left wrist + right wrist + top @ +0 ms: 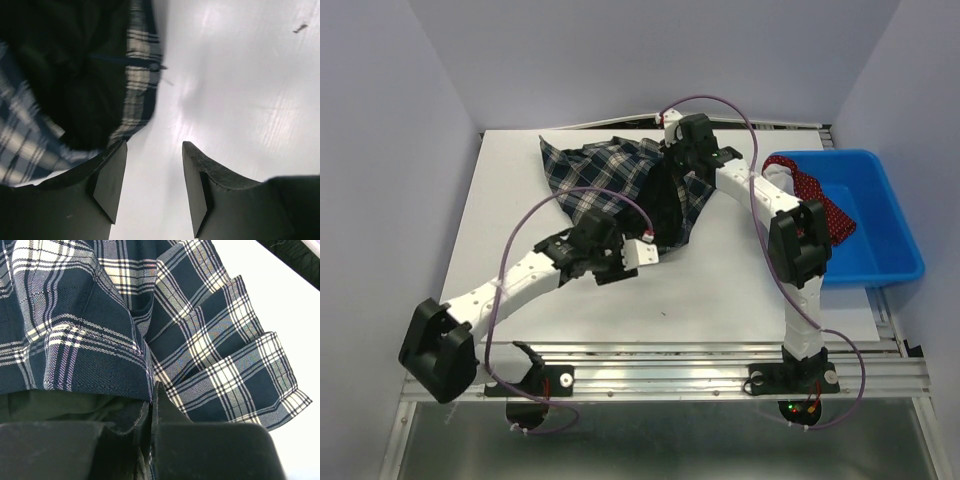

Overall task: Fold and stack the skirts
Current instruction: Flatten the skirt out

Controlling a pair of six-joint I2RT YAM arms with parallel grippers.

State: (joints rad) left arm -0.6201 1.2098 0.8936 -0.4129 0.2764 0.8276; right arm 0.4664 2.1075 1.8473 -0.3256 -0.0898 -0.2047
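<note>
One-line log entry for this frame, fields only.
plaid skirt: on table | right hand: shut on plaid skirt | left hand: open, beside its near edge | red skirt: in blue bin | stack: not started

This is a robotics lab test cell: a white worktop [520,190] boxed in by plain pale walls [380,150] at its far and side edges. Along the near edge, an aluminium rail [670,362] carries the cabled left arm [515,283] and right arm [800,310]. A blue plastic bin [890,250] sits at the right edge.

The right arm [798,240] hides part of the red skirt [823,203] and of the plaid skirt [592,178].
</note>
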